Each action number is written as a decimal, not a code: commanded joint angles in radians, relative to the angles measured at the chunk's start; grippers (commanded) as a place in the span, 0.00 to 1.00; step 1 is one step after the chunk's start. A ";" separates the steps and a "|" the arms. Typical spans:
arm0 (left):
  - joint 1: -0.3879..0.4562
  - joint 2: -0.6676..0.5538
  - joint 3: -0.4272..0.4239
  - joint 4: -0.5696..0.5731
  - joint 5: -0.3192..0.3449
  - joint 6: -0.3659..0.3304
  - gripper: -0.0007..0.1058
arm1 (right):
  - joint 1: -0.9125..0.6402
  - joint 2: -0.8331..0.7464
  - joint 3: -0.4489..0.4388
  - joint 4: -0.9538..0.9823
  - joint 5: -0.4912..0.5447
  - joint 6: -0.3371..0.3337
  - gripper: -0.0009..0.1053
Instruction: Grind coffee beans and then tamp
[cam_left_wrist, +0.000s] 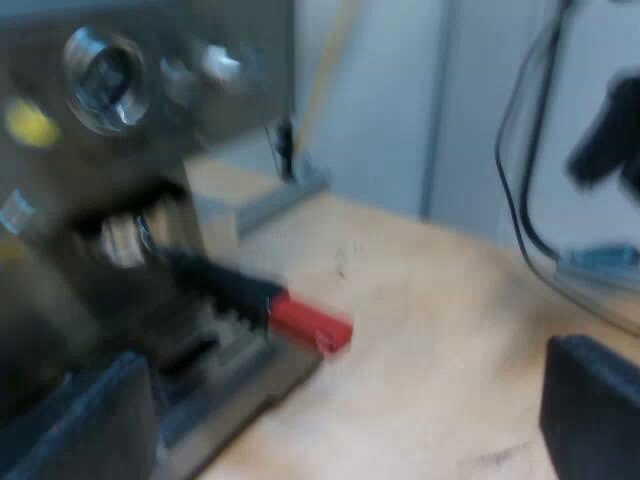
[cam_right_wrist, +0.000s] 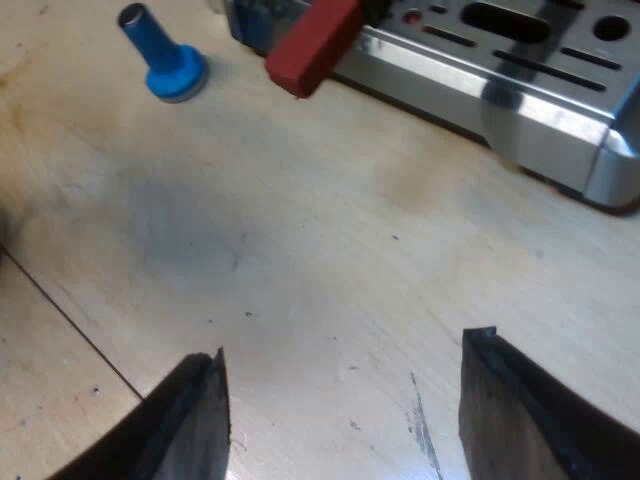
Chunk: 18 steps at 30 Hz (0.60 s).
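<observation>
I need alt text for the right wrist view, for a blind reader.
The right gripper hangs open and empty over a light wooden table. Beyond it, a blue tamper stands near the red end of the holder's handle, by the silver espresso machine.

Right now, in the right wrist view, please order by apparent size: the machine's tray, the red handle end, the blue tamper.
1. machine's tray, clearly largest.
2-3. red handle end and blue tamper look about alike; the red end may be nearer the camera, so I leave them unranked.
</observation>
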 joint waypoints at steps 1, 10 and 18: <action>-0.006 0.002 0.057 -0.111 0.033 -0.004 0.75 | 0.018 -0.003 -0.007 -0.014 0.000 -0.011 0.51; -0.006 0.004 0.156 -0.169 0.040 -0.002 0.75 | 0.025 -0.003 -0.007 -0.079 0.036 -0.011 0.51; -0.006 0.006 0.187 -0.222 0.040 -0.002 0.75 | 0.025 -0.003 0.018 -0.112 0.041 -0.011 0.51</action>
